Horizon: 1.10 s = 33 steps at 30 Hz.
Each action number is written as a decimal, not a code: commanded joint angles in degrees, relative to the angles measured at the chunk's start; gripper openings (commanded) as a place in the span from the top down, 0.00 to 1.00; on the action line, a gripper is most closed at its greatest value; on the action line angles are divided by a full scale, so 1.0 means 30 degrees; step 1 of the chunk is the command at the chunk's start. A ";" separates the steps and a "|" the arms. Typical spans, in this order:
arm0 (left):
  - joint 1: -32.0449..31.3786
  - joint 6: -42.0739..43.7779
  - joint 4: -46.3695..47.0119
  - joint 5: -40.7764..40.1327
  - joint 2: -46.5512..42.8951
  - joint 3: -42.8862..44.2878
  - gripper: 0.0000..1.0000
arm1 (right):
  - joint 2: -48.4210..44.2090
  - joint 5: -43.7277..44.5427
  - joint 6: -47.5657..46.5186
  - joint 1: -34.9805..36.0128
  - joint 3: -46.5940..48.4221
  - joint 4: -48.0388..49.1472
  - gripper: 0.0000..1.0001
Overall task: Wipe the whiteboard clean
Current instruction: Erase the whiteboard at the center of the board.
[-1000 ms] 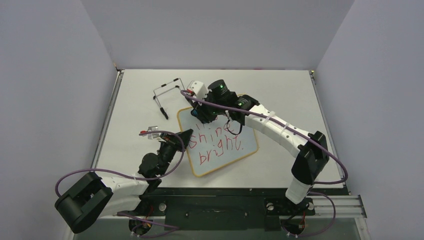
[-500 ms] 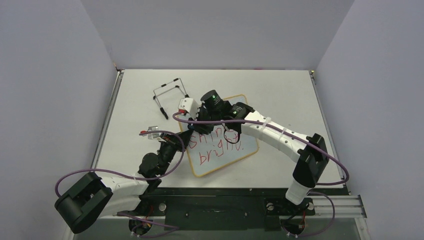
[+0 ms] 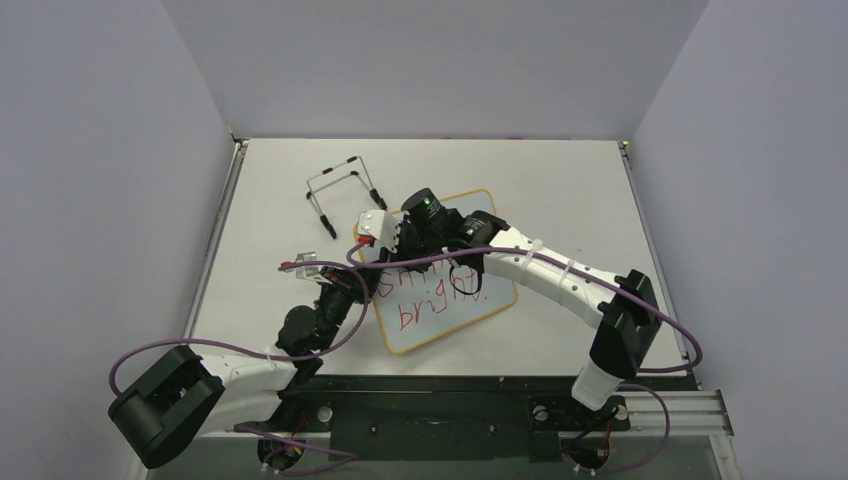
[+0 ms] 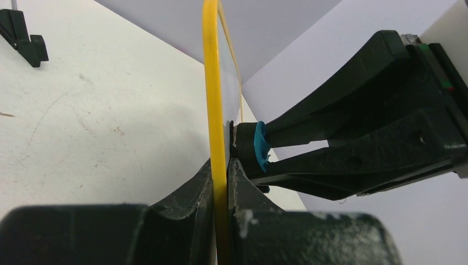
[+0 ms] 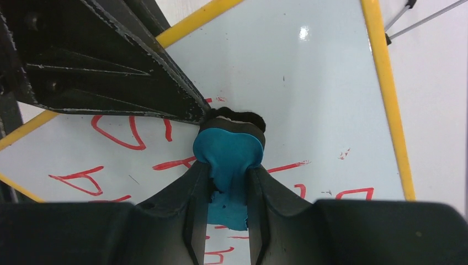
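My left gripper (image 4: 221,168) is clamped on the whiteboard (image 4: 211,66), its yellow frame edge running up between the fingers. My right gripper (image 5: 227,174) pinches the blue eraser (image 5: 229,149), whose tip presses on the board's white face just ahead of the fingers, with red writing (image 5: 174,163) to either side.

I saw a white, scuffed table (image 3: 560,180) boxed in by plain lavender-grey walls (image 3: 430,60) behind it and on both sides, evenly lit. A metal rail (image 3: 680,405) ran along its near edge.
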 commanded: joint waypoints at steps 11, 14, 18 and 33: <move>-0.0269 0.2056 0.0043 0.2160 -0.0540 0.0315 1.00 | -0.0625 0.2822 0.1272 -0.1280 -0.0862 0.0632 1.00; -0.0250 0.1999 0.0212 0.2200 -0.0331 0.0336 1.00 | -0.0587 0.0914 -0.0035 -0.1026 -0.0716 -0.0316 1.00; -0.0263 0.1986 0.0218 0.2180 -0.0332 0.0335 1.00 | -0.0496 -0.0825 -0.1990 0.0123 -0.0711 -0.1900 1.00; -0.0270 0.1907 0.0354 0.2214 -0.0159 0.0309 1.00 | -0.1363 0.1506 0.2067 -0.1933 -0.1274 0.1447 1.00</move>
